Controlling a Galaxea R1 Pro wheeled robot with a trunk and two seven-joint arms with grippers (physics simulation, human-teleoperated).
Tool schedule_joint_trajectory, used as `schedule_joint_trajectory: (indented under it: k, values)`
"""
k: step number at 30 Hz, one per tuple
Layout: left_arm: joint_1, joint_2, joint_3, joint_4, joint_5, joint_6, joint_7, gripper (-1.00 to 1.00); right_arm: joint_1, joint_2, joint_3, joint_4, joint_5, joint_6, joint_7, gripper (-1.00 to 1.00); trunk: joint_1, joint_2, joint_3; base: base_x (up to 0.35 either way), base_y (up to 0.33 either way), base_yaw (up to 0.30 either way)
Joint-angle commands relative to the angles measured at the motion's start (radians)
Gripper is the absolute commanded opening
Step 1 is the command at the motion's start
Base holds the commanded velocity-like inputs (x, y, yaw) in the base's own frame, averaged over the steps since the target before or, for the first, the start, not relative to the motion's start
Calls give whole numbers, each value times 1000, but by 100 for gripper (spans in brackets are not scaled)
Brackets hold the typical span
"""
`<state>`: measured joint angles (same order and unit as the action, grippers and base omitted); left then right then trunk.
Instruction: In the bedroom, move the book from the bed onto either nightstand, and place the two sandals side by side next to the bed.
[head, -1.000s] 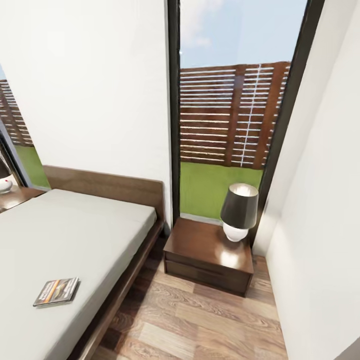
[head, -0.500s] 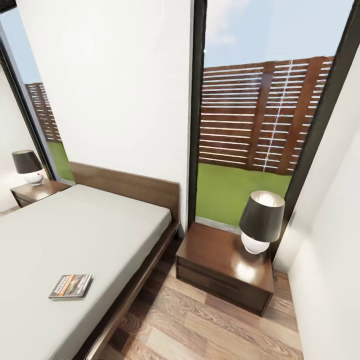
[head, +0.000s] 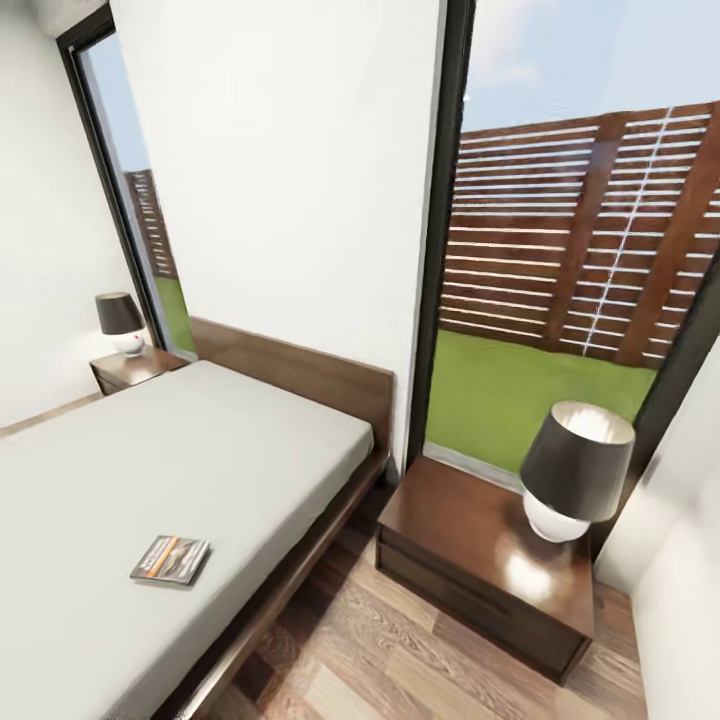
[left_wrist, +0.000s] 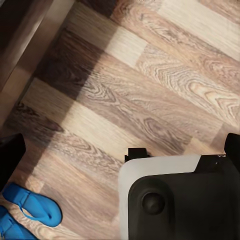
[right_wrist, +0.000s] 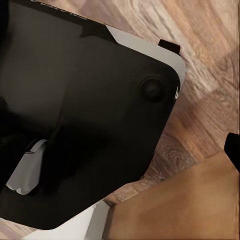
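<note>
The book, a thin dark paperback with an orange band, lies flat on the grey mattress of the bed near its right side. A dark-brown nightstand stands right of the bed under the window. A second nightstand stands at the far side by the left window. Two blue sandals lie close together on the plank floor in the left wrist view. My left gripper hangs open above the floor, its fingers at the picture's edges. One right fingertip shows wide to the side.
A black-shaded lamp stands on the near nightstand, another lamp on the far one. White walls close in on the right. My robot's dark base sits on the floor planks beside the bed.
The whole head view has shifted: the camera turned left and closer. The far nightstand, its lamp and the left window came further into view. The book lies where it was.
</note>
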<state>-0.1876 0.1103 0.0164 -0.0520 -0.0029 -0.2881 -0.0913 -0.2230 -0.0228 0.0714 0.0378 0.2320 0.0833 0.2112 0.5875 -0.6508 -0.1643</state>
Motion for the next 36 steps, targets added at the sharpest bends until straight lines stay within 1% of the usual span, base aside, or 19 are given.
schedule_joint_trajectory:
  k: [1,36]
  values:
    - [-1,0,2,1,0,-3,-4,100,-1,0,7,1,1,1,4,100,1,-1,-2,143,-163,287]
    - [-1,0,1,1,1,-3,-4,100,-1,0,7,1,1,1,4,100,1,-1,-2,146,-165,287]
